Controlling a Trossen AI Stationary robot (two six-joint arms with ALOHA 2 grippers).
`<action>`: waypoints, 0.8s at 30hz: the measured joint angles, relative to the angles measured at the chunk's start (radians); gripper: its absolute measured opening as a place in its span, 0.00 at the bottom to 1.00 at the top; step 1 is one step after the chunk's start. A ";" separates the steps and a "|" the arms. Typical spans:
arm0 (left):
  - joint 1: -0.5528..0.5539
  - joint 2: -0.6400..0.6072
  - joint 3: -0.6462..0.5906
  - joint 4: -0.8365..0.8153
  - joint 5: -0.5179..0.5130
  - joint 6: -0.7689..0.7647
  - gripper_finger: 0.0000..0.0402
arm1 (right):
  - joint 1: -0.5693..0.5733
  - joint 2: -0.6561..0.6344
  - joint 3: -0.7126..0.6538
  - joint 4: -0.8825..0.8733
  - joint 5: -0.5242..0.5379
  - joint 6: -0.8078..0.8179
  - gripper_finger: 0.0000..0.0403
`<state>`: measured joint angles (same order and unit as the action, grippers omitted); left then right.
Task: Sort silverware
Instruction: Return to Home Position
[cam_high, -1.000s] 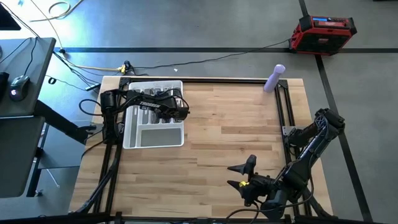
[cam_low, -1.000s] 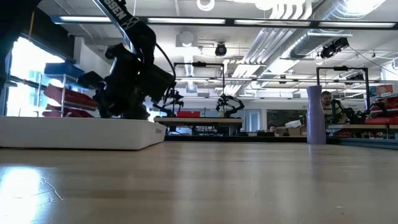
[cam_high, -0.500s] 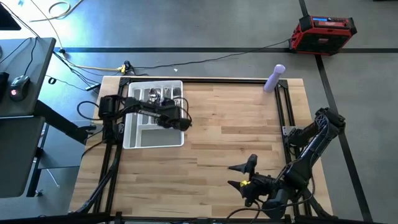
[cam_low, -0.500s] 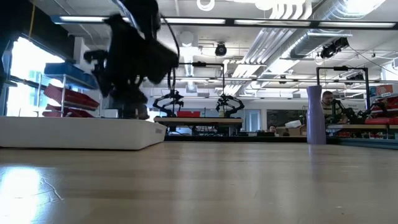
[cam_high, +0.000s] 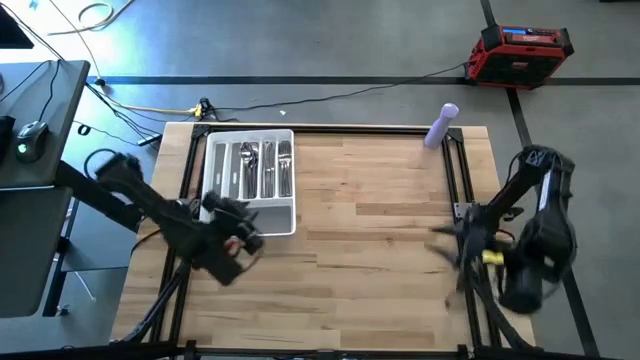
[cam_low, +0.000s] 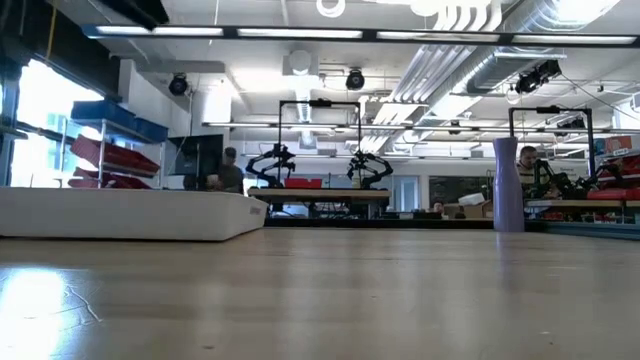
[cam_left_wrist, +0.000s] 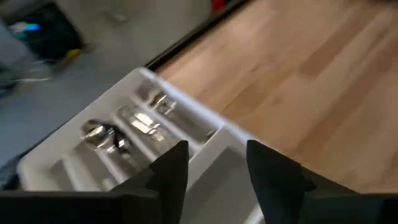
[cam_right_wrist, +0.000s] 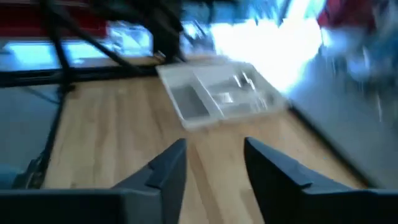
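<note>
The silverware (cam_high: 262, 168) lies in the long far compartments of the white tray (cam_high: 207, 190), which stands at the table's far left. It also shows in the left wrist view as silverware (cam_left_wrist: 106, 134) and, smaller, in the right wrist view as silverware (cam_right_wrist: 239, 84). My left gripper (cam_high: 228, 212) hangs open at the tray's near end, nothing between its fingers (cam_left_wrist: 171, 177). At the table's right edge my right gripper (cam_high: 445, 245) is open and holds nothing; its fingers (cam_right_wrist: 168, 168) point across the table toward the tray (cam_right_wrist: 189, 99).
A purple bottle (cam_high: 440, 125) stands at the far right corner, also seen in the low view (cam_low: 507, 185). A black frame rail (cam_high: 462, 190) runs along the table's right side. Bare wood (cam_high: 370, 230) fills the middle and near part. People show in the room behind.
My left gripper has risen from the tray's far compartments and swung toward the table's near left, uncovering the silverware there. My right gripper has left the near edge, gone up and toward the right edge, and rolled about its own line.
</note>
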<state>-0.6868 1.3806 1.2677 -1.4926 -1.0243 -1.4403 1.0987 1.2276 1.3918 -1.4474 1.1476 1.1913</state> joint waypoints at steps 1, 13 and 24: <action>-0.017 -0.045 -0.012 0.000 -0.023 -0.007 0.31 | -0.018 -0.015 0.000 -0.061 -0.026 0.074 0.31; -0.034 -0.617 -0.496 0.288 -0.039 -0.085 0.02 | -0.211 -0.383 -0.374 0.121 -0.260 0.144 0.06; 0.107 -0.810 -0.934 1.226 0.159 0.596 0.00 | -0.486 -0.740 -1.014 0.997 -0.455 -0.262 0.00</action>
<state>-0.5799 0.5702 0.3333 -0.2669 -0.8653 -0.8439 0.6124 0.4880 0.3783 -0.4502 0.6928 0.9296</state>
